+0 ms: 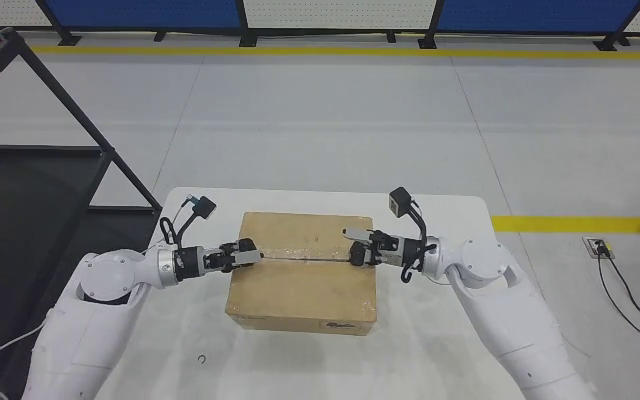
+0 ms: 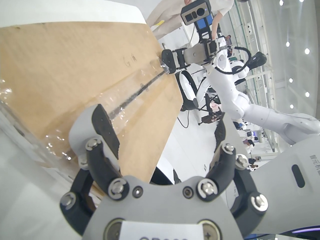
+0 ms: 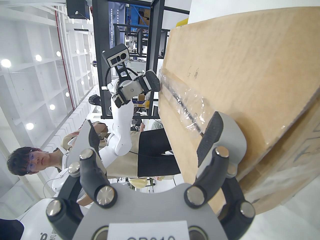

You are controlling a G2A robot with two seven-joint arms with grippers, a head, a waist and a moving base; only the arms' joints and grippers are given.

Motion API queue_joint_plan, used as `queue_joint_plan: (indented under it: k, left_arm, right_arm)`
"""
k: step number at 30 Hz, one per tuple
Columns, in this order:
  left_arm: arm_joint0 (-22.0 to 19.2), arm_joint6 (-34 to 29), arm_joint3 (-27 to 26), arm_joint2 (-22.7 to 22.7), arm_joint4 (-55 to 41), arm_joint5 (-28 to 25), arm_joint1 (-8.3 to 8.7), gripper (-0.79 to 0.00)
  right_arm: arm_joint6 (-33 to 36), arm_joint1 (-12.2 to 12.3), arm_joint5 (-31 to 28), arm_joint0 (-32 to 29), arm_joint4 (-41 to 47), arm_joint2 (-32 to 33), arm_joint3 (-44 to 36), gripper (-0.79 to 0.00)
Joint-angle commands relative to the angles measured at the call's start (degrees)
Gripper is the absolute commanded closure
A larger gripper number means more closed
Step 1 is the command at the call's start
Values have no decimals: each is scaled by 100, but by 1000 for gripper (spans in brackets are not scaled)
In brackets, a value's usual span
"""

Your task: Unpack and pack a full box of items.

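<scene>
Closed cardboard box [image 1: 300, 290] sits mid white table [image 1: 440, 330], flaps shut. Clear tape [image 2: 120, 101], crinkled, runs along the centre seam [image 1: 305, 256] and blocks the flaps. Left gripper [image 1: 250, 253] is at one seam end and right gripper [image 1: 356, 255] at the other. Both are spread wide and hold nothing, each with both fingers over the lid. Handwritten mark [image 3: 193, 72] beside the tape starts with "G", rest unclear. Print on front face [image 1: 340, 325] too small to read. Small dark object [image 1: 203, 360] lies on the table, well apart from the box.
</scene>
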Motion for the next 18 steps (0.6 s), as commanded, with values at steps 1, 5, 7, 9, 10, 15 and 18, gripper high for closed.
queue_joint_plan:
  k: [1,5,7,9,10,15,18]
  left_arm:
    - [-46,15,107,67,-52,21,-14,-785]
    - [-106,58,259,161,-161,71,-37,-785]
    - [-115,53,325,171,-238,62,-40,-785]
    - [-114,27,357,169,-296,22,-38,-785]
    - [-106,30,371,163,-327,4,-36,-785]
    - [-36,44,330,138,-430,-93,-24,-785]
    - [19,73,270,105,-474,-149,-12,-785]
  right_arm:
    - [-5,7,8,-20,-6,8,-27,-785]
    - [-21,17,7,-53,-15,17,-78,-785]
    - [-79,23,-24,-69,-3,47,-132,-785]
    - [-163,28,-117,-129,127,118,-207,-785]
    - [-192,32,-160,-156,200,159,-247,-785]
    - [-442,26,-97,-204,397,228,-491,-785]
    - [-407,15,160,-136,451,169,-533,-785]
